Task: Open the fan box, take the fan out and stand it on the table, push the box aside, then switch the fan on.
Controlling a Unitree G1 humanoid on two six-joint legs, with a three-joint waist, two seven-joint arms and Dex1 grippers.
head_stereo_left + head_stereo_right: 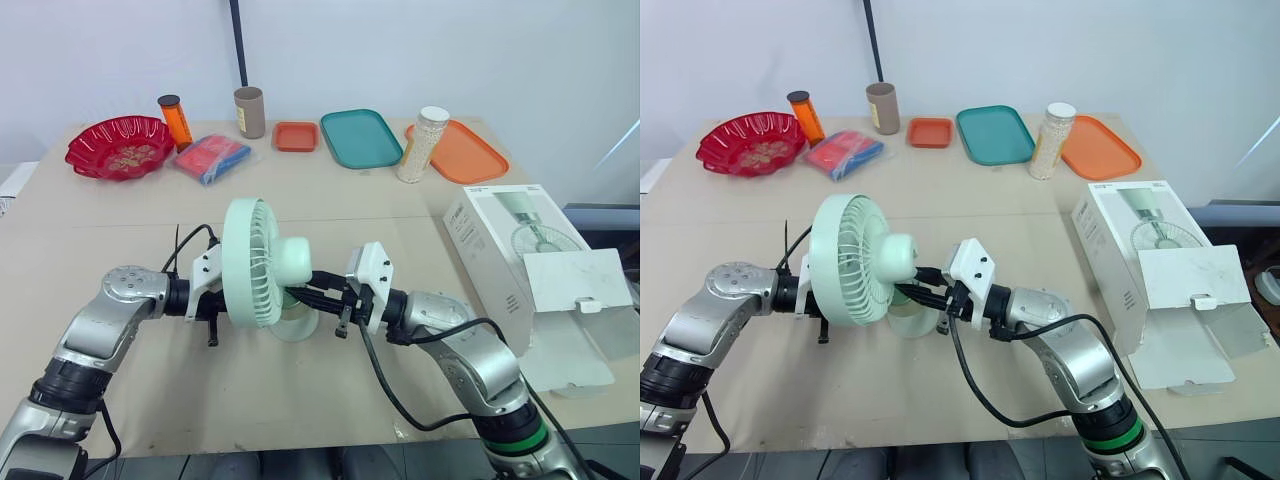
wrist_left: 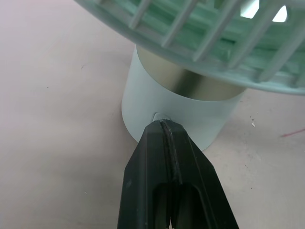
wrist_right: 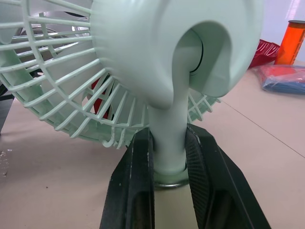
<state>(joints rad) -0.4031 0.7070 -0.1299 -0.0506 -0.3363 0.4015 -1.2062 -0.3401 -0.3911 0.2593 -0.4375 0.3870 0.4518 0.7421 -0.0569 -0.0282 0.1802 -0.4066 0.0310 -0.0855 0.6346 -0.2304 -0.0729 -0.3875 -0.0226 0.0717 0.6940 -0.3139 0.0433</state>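
Pressure should go straight into the base (image 2: 167, 102) of the fan (image 1: 250, 262) (gently), where the shut, empty left fingers (image 2: 155, 148) touch. Right fingers (image 3: 137, 167) clamp its stem (image 3: 169, 124), steadying it

Pale green fan (image 1: 255, 262) stands upright; white box (image 1: 500, 245) lies open, well apart.

Lab: bare wall, prop-strewn table (image 1: 330, 195)
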